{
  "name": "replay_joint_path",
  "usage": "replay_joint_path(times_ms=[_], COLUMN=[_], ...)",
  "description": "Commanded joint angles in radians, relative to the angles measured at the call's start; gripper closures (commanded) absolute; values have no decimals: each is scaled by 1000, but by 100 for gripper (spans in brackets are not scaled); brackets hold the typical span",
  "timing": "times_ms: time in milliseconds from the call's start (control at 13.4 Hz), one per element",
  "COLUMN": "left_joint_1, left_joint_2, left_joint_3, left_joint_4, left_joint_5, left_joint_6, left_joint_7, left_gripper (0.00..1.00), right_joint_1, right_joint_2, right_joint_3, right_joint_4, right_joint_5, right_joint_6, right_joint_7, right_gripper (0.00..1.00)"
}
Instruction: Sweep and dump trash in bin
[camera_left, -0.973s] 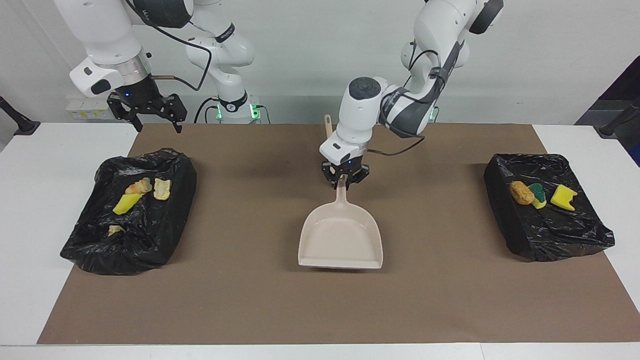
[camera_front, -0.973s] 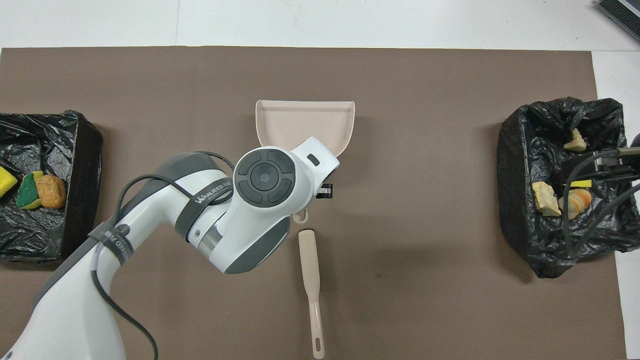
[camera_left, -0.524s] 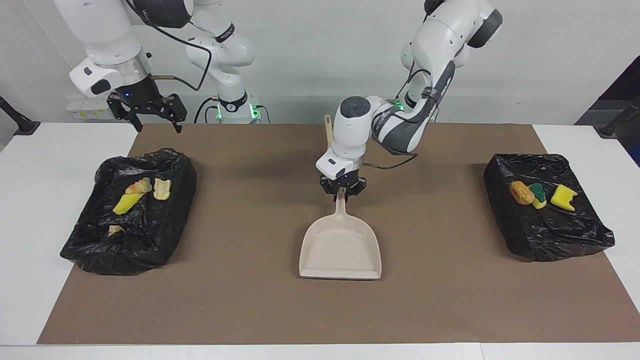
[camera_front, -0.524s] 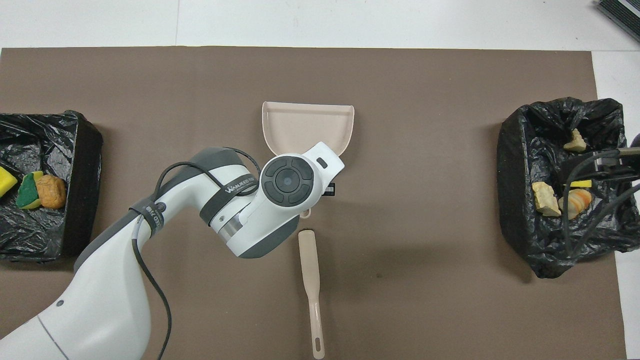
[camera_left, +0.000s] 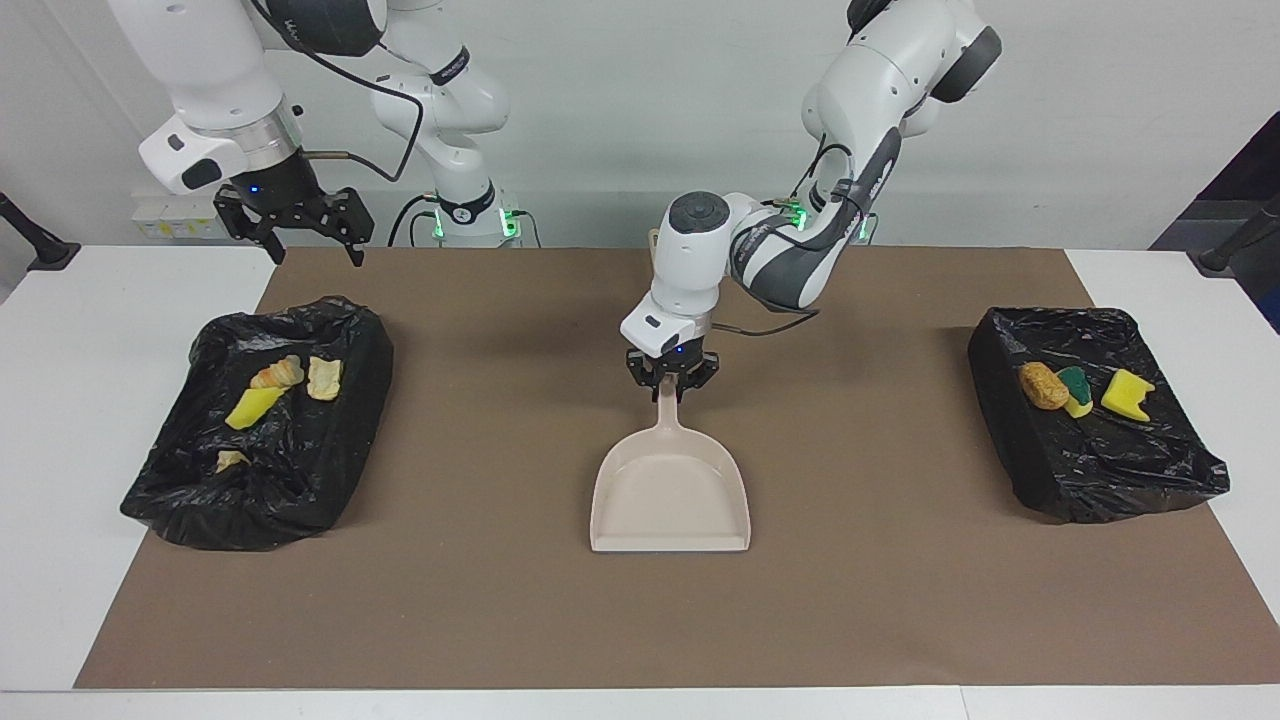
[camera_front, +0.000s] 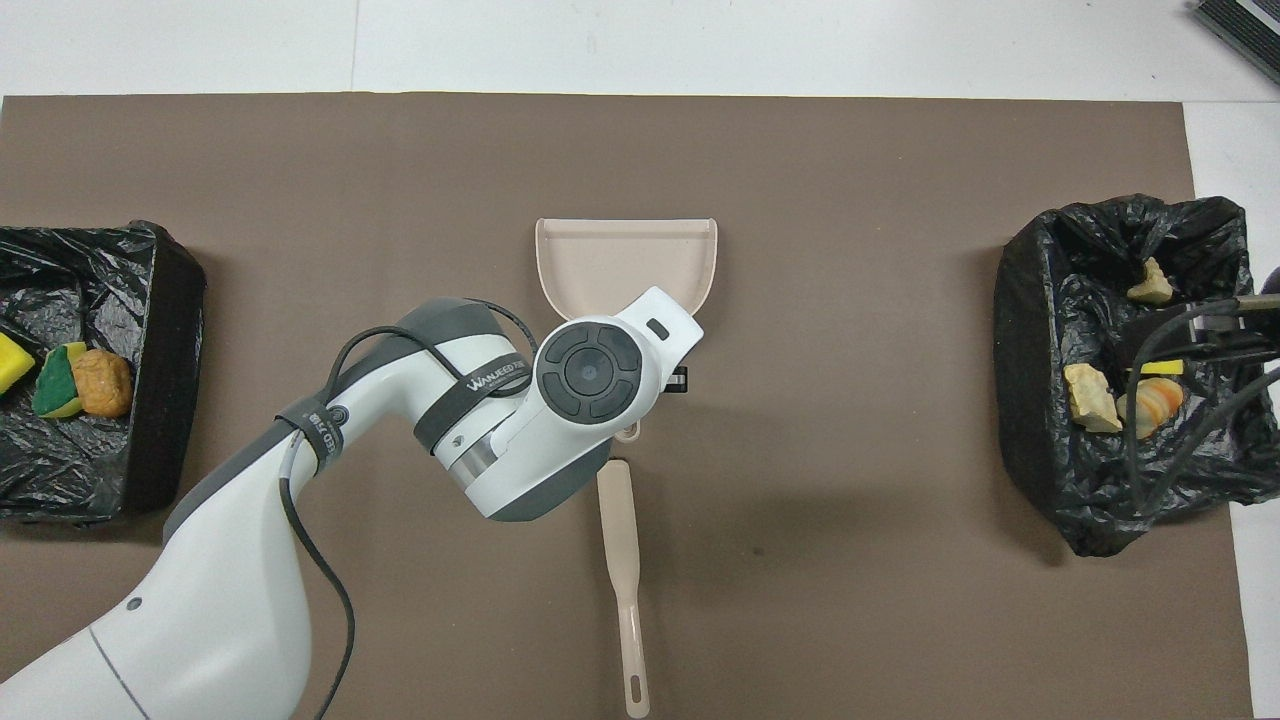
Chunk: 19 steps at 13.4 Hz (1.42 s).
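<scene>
My left gripper (camera_left: 668, 384) is opening around the handle of the empty beige dustpan (camera_left: 670, 495) at the middle of the brown mat; the pan lies low and level, its mouth pointing away from the robots. In the overhead view the arm's wrist covers the handle, and the pan (camera_front: 625, 262) shows. The trash lies in two black-lined bins: croissant (camera_left: 277, 375), pastry (camera_left: 323, 377) and yellow sponge (camera_left: 252, 407) in the bin (camera_left: 330, 490) at the right arm's end, brown bun (camera_left: 1043, 385) and yellow sponge (camera_left: 1127, 392) in the bin (camera_left: 1010, 440) at the left arm's end. My right gripper (camera_left: 312, 250) hangs open above its bin.
The beige brush (camera_front: 620, 550) lies on the mat nearer to the robots than the dustpan, in line with its handle. A green-and-yellow sponge (camera_left: 1077, 385) sits beside the bun. The brown mat (camera_left: 900, 600) covers most of the white table.
My left gripper has shifted the dustpan a little toward the right arm's end and nearer to the robots, and the pan now sits lower and more level. The right arm has not moved.
</scene>
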Motion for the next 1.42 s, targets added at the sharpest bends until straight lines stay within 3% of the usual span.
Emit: replay_joint_path(times_ms=[0, 150, 449, 674, 898, 1123, 1347], left_joint_1=[46, 37, -49, -121, -115, -47, -36], left_joint_2=[-26, -59, -144, -233, -316, -395, -445], left_joint_3=[-23, 16, 237, 476, 617, 639, 662], left_joint_4=[11, 35, 63, 56, 59, 62, 103], left_joint_5=[19, 11, -70, -246, -369, -389, -400], left_joint_6=[-9, -37, -101, -139, -254, -382, -491], left_joint_7=[20, 21, 58, 333, 626, 782, 796], left_gripper=[0, 0, 0, 0, 0, 0, 0], right_joint_1=[-7, -7, -7, -7, -7, -7, -7], right_joint_2=[-24, -24, -24, -24, -24, -24, -24], right_joint_3=[2, 2, 2, 2, 2, 2, 2], right_joint_4=[-27, -27, -27, -27, -27, -27, -29], right_joint_5=[25, 24, 24, 24, 25, 24, 24], right_joint_6=[12, 12, 12, 12, 10, 12, 12], right_joint_7=[-8, -8, -8, -8, -8, -8, -8], right_gripper=[0, 0, 0, 0, 0, 0, 0])
